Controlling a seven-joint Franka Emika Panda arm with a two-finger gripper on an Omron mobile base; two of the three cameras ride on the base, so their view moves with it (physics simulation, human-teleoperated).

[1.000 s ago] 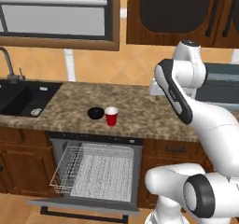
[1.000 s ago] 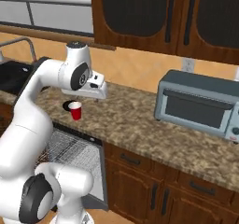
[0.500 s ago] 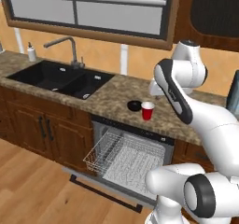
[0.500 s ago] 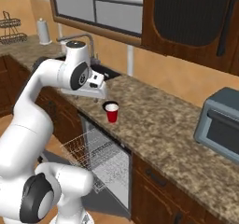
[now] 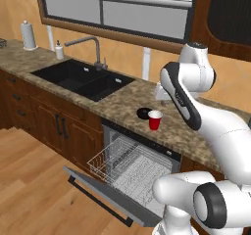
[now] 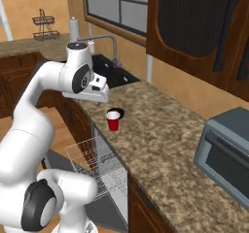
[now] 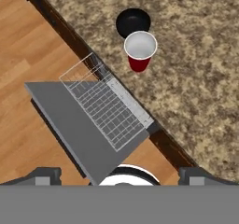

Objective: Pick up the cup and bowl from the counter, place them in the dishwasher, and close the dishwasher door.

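A kitchen with dark wood cabinets is seen, and a long speckled counter (image 5: pixel 122 99) runs along the wall. The cup (image 5: pixel 155 120) is standing upright on the counter. The bowl (image 5: pixel 143 113) is right beside the cup, on the sink's side, so close that they may be touching; this cannot be told for sure. In the hand view the cup (image 7: pixel 140 50) is seen from above, with the bowl (image 7: pixel 133 22) just past it.

Below the cup, the dishwasher (image 5: pixel 132 173) is open. Its door (image 5: pixel 100 196) is folded only partly down, and the white wire rack (image 7: pixel 106 107) is pulled out over it. Nothing is seen in the rack.

So no part of the job looks done yet. The cup and the bowl must be picked up and put in the rack, and then the door must be shut.

The gripper (image 6: pixel 97 92) is held up in the air in front of the counter, near the cup but not touching it. Nothing is held in it. How wide the fingers are spread cannot be told.
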